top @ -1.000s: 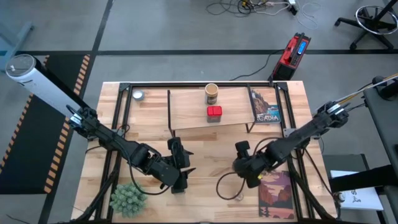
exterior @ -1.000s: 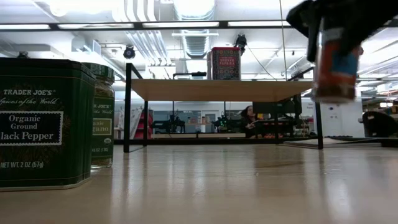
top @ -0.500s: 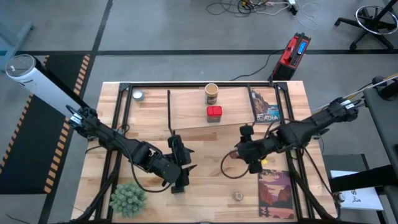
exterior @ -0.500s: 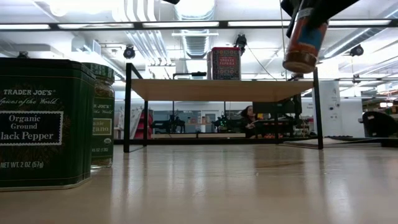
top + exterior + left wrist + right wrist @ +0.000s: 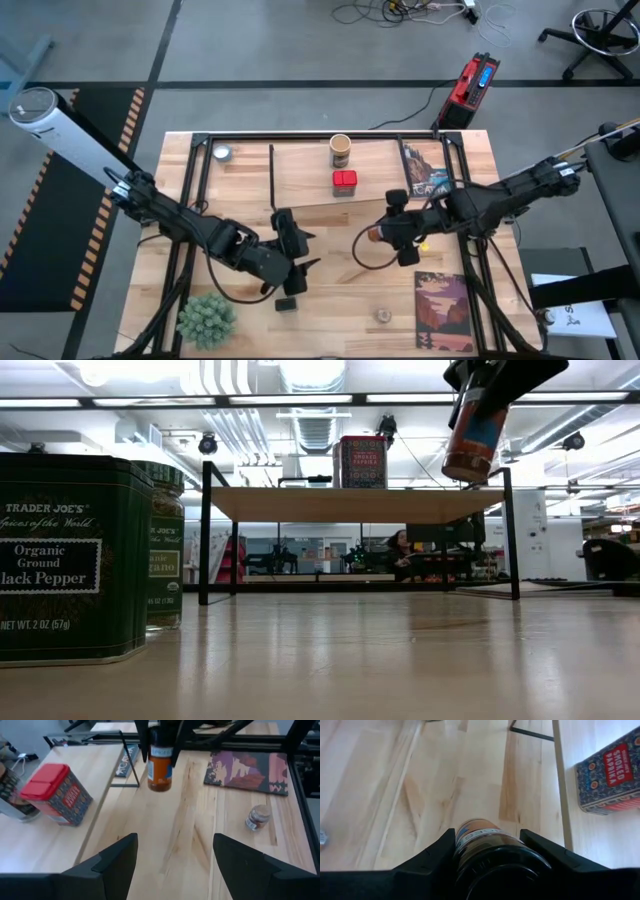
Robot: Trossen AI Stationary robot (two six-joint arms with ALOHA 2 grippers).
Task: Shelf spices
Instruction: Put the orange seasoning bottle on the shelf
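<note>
the right gripper [image 5: 384, 232] is clamped on a dark-lidded brown spice jar [image 5: 160, 766], holding it in the air just in front of the pale wooden shelf board [image 5: 300, 170], near the red square tin [image 5: 344, 182]. the left gripper [image 5: 298, 262] hangs open nearby above the tabletop [image 5: 340, 290].

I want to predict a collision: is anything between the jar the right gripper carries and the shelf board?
Nothing visible. The right gripper holds the brown jar above the table, just off the shelf board's front edge. The red tin stands farther in, to one side.
</note>
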